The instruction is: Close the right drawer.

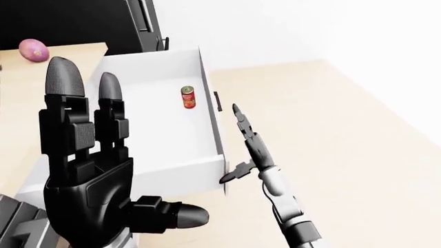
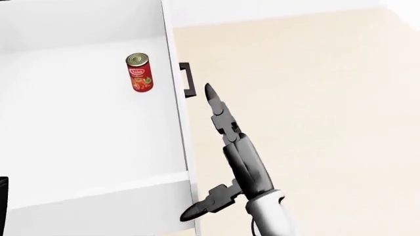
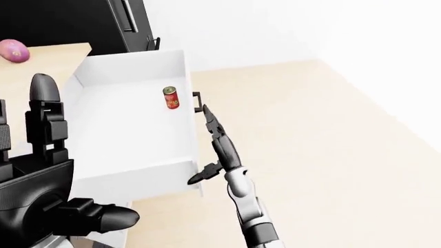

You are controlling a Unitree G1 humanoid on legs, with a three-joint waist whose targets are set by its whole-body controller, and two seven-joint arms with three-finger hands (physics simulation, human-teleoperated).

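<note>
Pale wood floor [image 1: 331, 134], white wall [image 1: 275, 26]

Drawer [image 2: 79, 147] left part cut off by head view edge.

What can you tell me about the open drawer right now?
The drawer is a plain white box, pulled well out. A dark bar handle sits on its front panel. Inside stands one red can, otherwise bare white floor. The right hand, fingers straight, stands beside the front panel just below the handle; contact is unclear.

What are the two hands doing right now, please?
Left hand: open, fingers up, holding nothing.
Right hand: open, fingers straight, beside the drawer near its handle, holding nothing.
</note>
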